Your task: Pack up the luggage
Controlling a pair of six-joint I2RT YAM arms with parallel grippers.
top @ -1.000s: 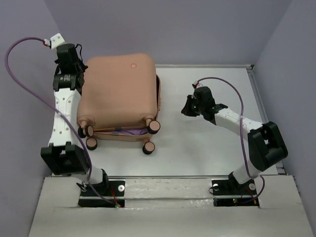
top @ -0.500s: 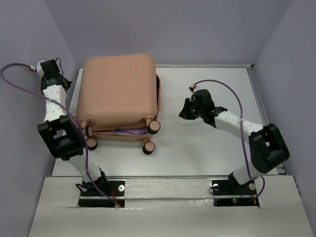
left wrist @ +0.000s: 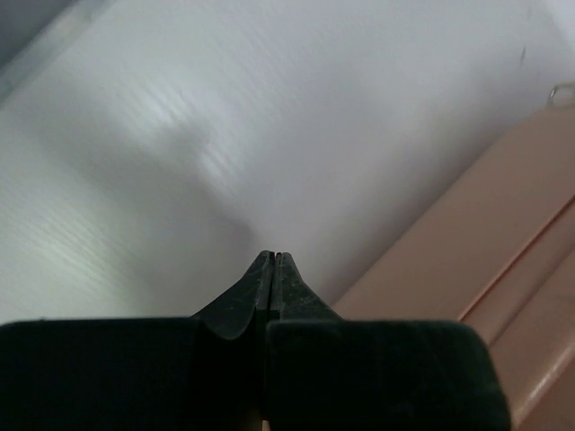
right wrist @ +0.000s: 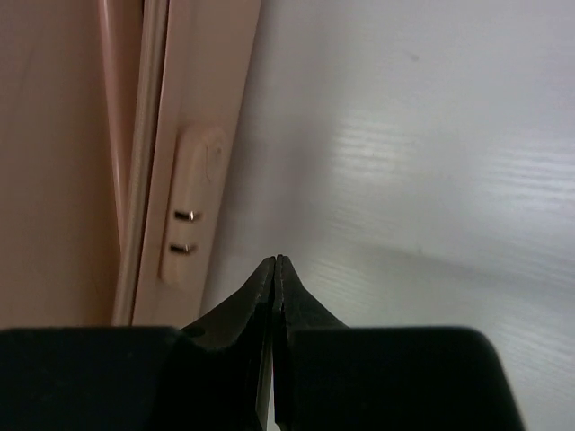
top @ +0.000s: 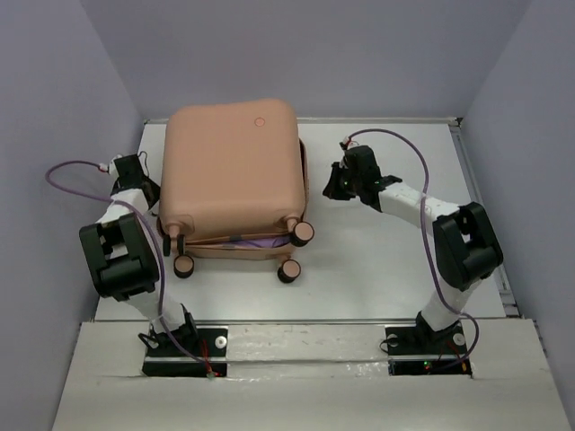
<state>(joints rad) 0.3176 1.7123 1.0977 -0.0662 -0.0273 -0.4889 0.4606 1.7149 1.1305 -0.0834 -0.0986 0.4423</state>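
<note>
The peach-pink luggage (top: 234,171) lies flat on the table with its lid down. A strip of purple cloth (top: 262,241) shows in the front seam between the caster wheels (top: 303,233). My left gripper (top: 137,171) is shut and empty, low over the table just off the luggage's left side; the shell (left wrist: 467,269) fills the right of the left wrist view beside the shut gripper (left wrist: 274,257). My right gripper (top: 333,186) is shut and empty, close to the luggage's right side. The right wrist view shows the shut gripper (right wrist: 274,260) beside the shell's lock panel (right wrist: 193,215).
White table (top: 386,251) with a raised metal rim at the right (top: 472,180) and purple walls on three sides. A purple cable (top: 67,171) loops out from the left wrist, another (top: 395,139) arcs over the right arm.
The luggage has slid a little to the right. My left arm swung from the far left wall down beside the luggage's left side. My right gripper moved closer to its right side.
</note>
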